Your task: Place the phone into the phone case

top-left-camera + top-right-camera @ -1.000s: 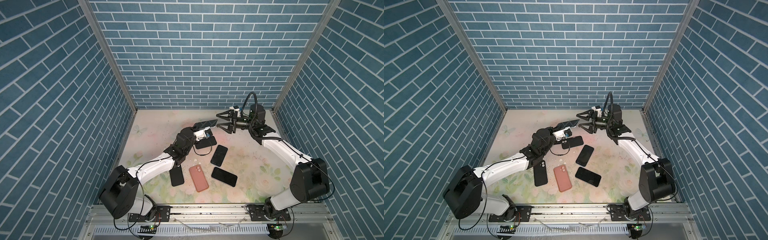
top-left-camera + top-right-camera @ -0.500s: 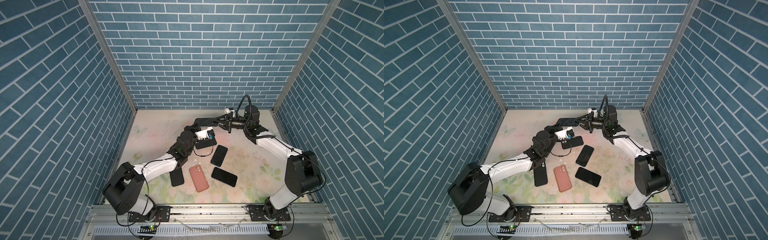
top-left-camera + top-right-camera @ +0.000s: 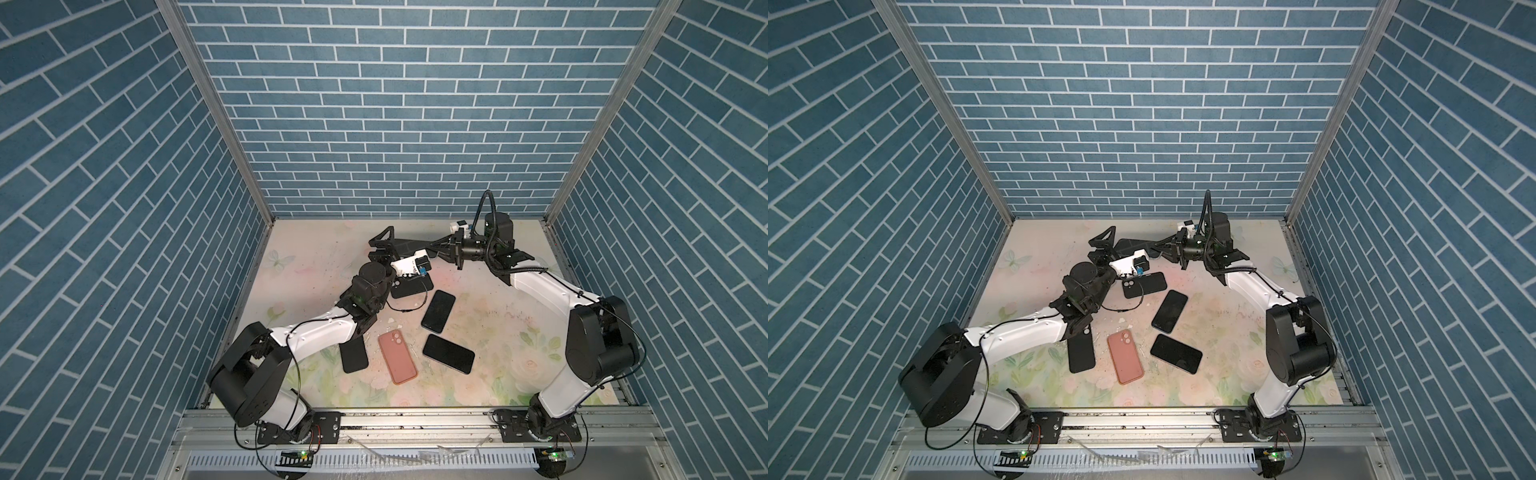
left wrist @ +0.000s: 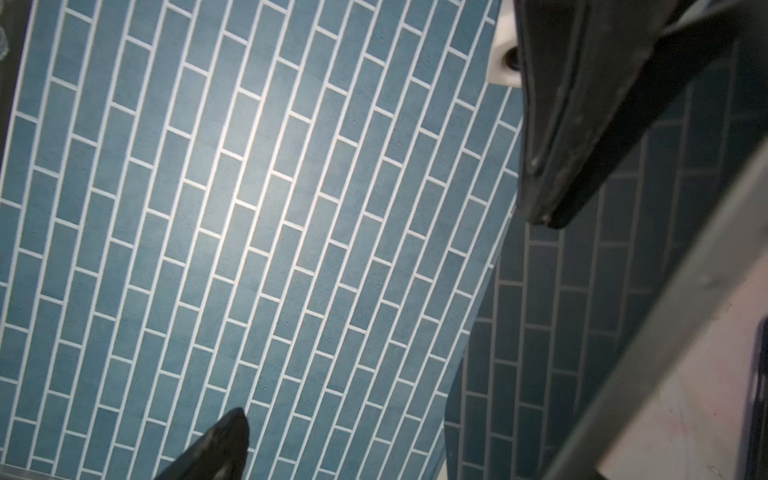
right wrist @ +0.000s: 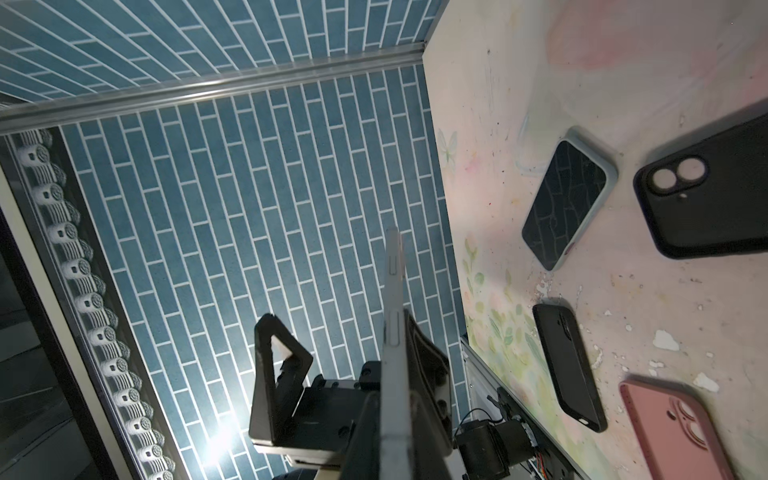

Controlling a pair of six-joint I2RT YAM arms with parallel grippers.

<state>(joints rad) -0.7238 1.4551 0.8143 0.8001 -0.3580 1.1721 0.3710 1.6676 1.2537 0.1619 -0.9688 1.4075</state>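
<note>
Phone edge-on within right pincer

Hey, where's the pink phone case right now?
In both top views the pink phone case lies flat on the table near the front, between a black case on its left and a dark phone on its right.

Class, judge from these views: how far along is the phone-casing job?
Done: a phone looks seated in a pale case. In hand: the right claw is shut on a second phone, raised; the left claw stands open around it. Left: seating that phone in an empty case, perhaps the black case.
</note>
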